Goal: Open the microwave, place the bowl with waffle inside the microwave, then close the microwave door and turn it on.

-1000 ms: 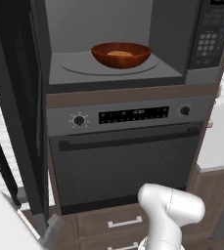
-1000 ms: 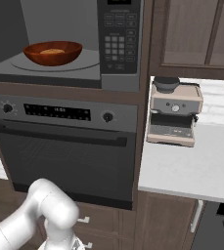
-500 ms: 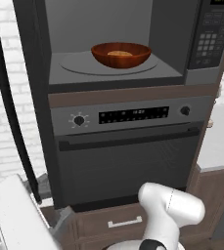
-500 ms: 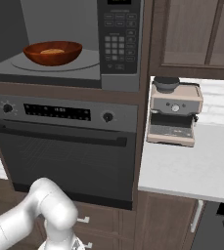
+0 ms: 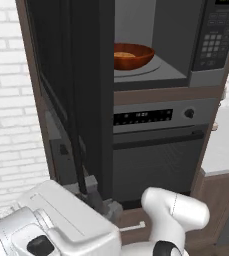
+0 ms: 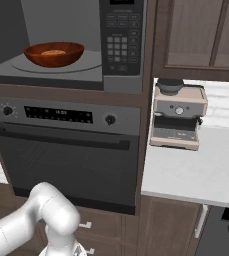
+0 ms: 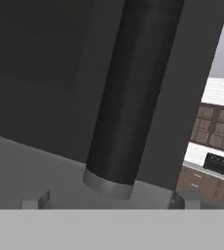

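The microwave (image 6: 66,45) stands open, built in above a black oven (image 6: 66,150). Inside its grey cavity the bowl (image 6: 54,53) sits on the round turntable, toward the left, with the waffle (image 6: 53,52) lying in it. The keypad panel (image 6: 121,37) runs down the right side of the microwave; its buttons are too small to read. The oven display shows a row of pale marks that cannot be read.

The microwave door (image 5: 86,100) hangs swung out to the left, seen nearly edge-on in the left base view, hiding the left part of the bowl. In the hand view a dark round handle bar (image 7: 133,97) with a grey end cap crosses close in front of the camera, against the door.

Whether the claw is wide or narrow cannot be told.

To the right, a beige coffee machine (image 6: 178,117) stands on a pale counter (image 6: 196,175), with no readable brand.
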